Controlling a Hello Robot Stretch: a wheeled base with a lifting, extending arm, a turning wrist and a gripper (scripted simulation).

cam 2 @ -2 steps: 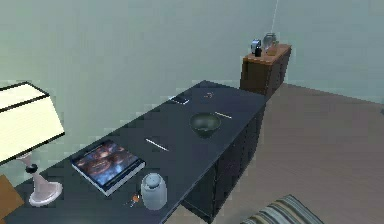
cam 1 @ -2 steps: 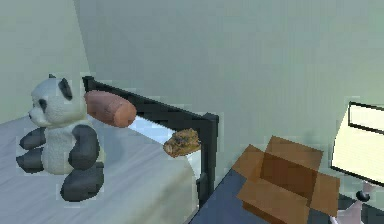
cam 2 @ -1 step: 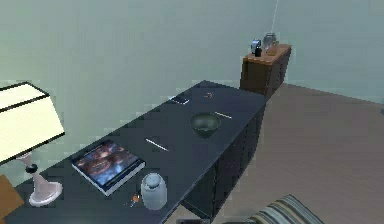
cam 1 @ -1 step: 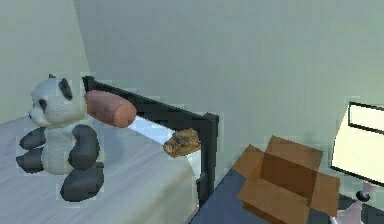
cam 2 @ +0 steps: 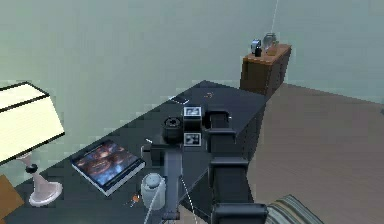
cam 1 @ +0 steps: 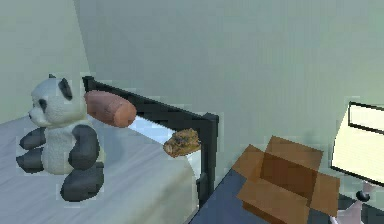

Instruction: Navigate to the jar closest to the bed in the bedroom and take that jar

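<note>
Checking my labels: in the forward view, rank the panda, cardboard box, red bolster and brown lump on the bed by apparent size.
Largest: panda and box, about alike; the panda seems nearer, so unranked.
Then: bolster.
Smallest: brown lump.

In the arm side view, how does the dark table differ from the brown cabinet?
The dark table is black and long; the brown cabinet is wooden and narrow. The table bears a lamp, a book and a pale jar; the cabinet bears small things on top. Both stand against the pale wall.
</note>
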